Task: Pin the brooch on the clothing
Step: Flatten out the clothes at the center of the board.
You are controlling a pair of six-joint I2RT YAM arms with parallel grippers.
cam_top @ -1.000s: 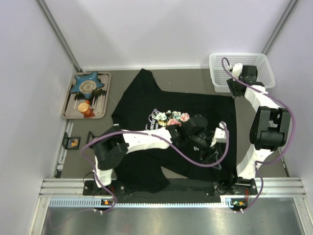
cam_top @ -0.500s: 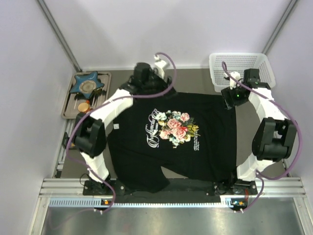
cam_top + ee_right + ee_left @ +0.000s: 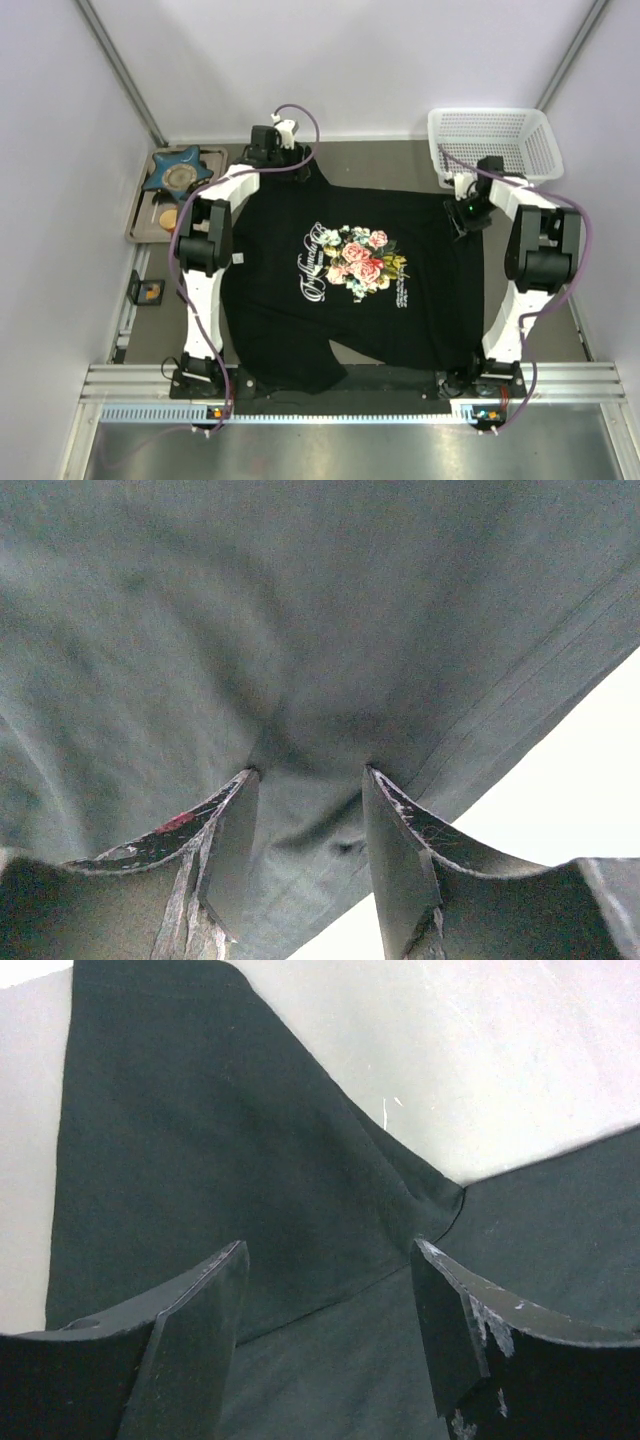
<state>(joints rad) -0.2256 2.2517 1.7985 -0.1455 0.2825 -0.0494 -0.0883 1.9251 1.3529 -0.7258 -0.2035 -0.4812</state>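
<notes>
Left claw (image 3: 328, 1260) and right claw (image 3: 310, 776) shifted, seemingly onto T-shirt (image 3: 290, 300) sleeve and hem corner.

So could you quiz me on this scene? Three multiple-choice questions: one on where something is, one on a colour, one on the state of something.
1. Where is the white basket?
A. at the far right corner of the table
B. at the near left corner
C. in the middle

2. What colour is the star-shaped dish?
A. red
B. blue
C. yellow

3. How does the T-shirt lie?
A. folded inside the basket
B. rolled into a ball
C. spread flat, print up

Answers:
1 A: the top view shows it against the back wall on the right.
2 B: it shows blue on the tray at left.
3 C: its rose print faces the overhead camera.
</notes>
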